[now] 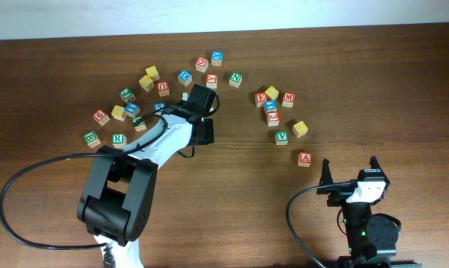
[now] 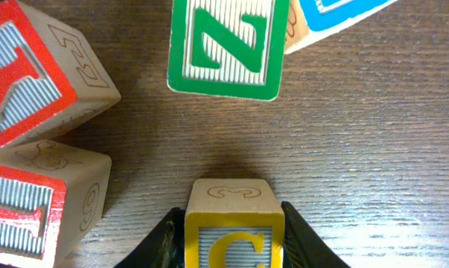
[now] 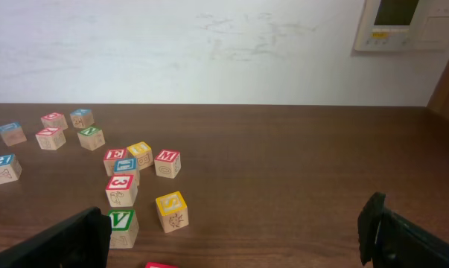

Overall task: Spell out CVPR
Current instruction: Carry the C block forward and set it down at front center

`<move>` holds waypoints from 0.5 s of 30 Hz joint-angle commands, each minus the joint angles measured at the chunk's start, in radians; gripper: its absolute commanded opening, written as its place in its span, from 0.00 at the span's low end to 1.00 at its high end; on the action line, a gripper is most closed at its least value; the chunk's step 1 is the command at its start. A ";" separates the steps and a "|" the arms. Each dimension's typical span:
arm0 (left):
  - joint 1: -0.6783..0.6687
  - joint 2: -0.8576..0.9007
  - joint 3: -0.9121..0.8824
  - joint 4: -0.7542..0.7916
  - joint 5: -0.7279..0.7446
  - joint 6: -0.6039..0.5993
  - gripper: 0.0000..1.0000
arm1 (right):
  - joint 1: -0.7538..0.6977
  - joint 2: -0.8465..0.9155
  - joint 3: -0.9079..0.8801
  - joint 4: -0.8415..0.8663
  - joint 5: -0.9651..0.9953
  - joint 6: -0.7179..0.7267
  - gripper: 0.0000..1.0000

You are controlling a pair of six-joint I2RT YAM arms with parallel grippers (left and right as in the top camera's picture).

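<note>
Dark wood-grain table (image 1: 403, 74), white wall (image 3: 209, 45) behind.

C block (image 2: 234, 234): pale wood cube. Its facing side has a yellow border and a blue-striped field with a yellow C. The plain top face carries a faint engraved figure. It sits on the table between the fingers of the left gripper (image 2: 230, 216), with a black finger pressed to each side, so the jaws are clamped on it. Location: back-centre cluster, just short of the green N block (image 2: 224, 45).

Right gripper (image 3: 231, 242): raised over the near right of the table, jaws wide apart, nothing between them, well clear of all blocks.

V block (image 1: 282, 137): green letter, loose at the near edge of the right-hand cluster. R block (image 1: 118, 138): green, far left.

Hard to see:
- The frame edge cuts off the lower half of the C.
- From overhead, the left arm's head hides the C block completely.
- Red-lettered blocks (image 2: 30, 74) at the left of the wrist view are cropped, letters uncertain.
- No P block can be identified, as many faces are too small to read.
</note>
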 commanded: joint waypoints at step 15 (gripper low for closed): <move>-0.003 -0.257 0.011 -0.203 0.107 0.000 0.26 | 0.003 -0.008 -0.005 -0.007 0.008 0.004 0.98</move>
